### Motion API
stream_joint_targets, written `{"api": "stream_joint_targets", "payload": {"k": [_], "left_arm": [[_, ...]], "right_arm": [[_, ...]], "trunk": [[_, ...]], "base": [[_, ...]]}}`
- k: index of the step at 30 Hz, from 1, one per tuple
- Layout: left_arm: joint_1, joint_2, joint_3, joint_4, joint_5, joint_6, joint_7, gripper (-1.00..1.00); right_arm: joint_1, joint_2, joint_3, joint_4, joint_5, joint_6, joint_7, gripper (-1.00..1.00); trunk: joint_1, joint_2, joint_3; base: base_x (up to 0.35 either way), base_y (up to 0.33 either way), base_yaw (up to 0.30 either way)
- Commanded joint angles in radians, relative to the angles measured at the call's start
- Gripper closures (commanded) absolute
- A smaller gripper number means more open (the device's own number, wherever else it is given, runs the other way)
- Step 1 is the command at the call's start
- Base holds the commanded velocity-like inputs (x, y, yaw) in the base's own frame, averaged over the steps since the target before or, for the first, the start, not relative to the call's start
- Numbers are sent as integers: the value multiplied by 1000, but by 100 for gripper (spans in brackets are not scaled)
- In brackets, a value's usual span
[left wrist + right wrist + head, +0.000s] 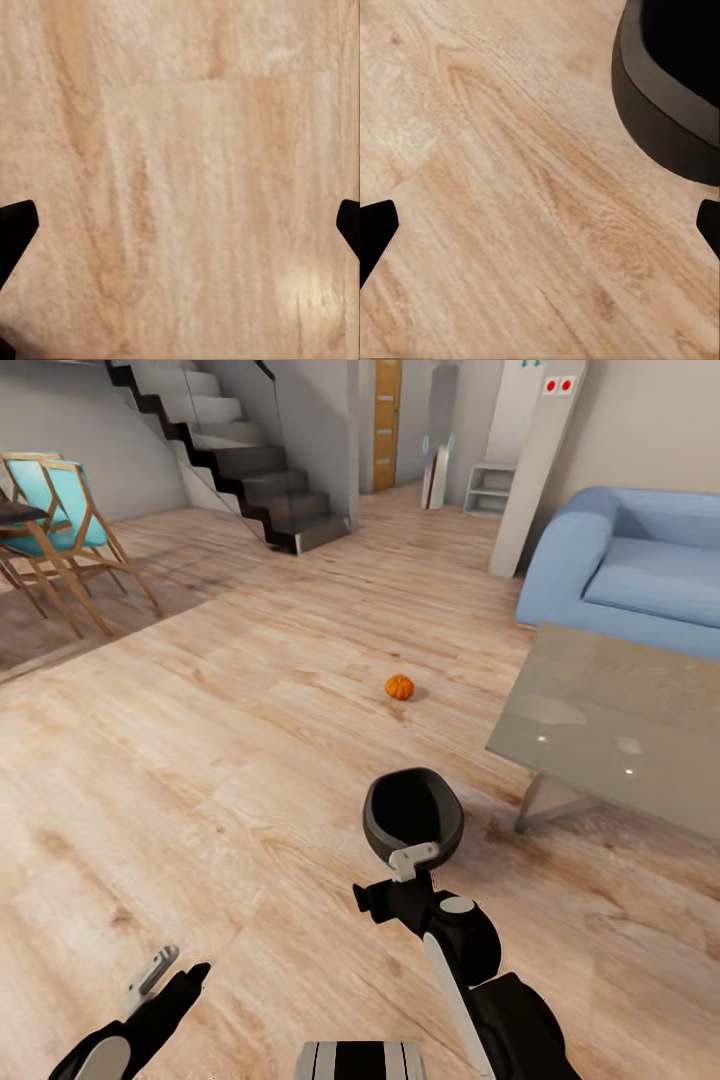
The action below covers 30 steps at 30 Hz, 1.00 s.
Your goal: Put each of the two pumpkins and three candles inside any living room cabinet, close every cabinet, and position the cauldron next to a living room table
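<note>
Pale plank floor (pixel 230 760) is seen, with a glass table (pixel 620 730) at three o'clock (sofa (pixel 630 565) behind). The cauldron (pixel 412 815) sits just at twelve o'clock of the right gripper (pixel 400 875), whose fingers (pixel 375 232) are spread; a pumpkin (pixel 399 687) lies beyond. The left gripper (pixel 165 975) is spread too.

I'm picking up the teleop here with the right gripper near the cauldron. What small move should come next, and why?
Probably keep the right gripper open and turn left, leaving the cauldron where it is. Its fingers look open at the near rim, and the cauldron stands on the floor next to the glass table.
</note>
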Motion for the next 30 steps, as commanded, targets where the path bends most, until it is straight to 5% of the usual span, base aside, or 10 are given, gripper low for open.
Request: {"api": "stream_joint_targets", "payload": {"k": [1, 8, 14, 29, 30], "left_arm": [[5, 1, 1, -1, 6, 3, 7, -100], [40, 8, 19, -7, 9, 3, -3, -100], [51, 4, 71, -13, 9, 3, -6, -100], [53, 5, 70, -22, 5, 2, -2, -100], [53, 7, 69, -21, 4, 2, -1, -100]], "right_arm": [[-2, 0, 0, -1, -4, 5, -3, -100], [-2, 1, 0, -1, -3, 4, -7, -100], [-2, 1, 2, -1, -3, 3, -109, -100], [-17, 1, 39, -1, -3, -2, -132, -100], [-15, 1, 39, -1, -4, -48, -136, -100]], "trunk": [[0, 0, 0], [0, 0, 4], [0, 0, 7], [0, 0, 15], [0, 0, 15]], "base": [[0, 0, 277], [0, 0, 278], [0, 0, 280], [0, 0, 284], [0, 0, 295]]}}
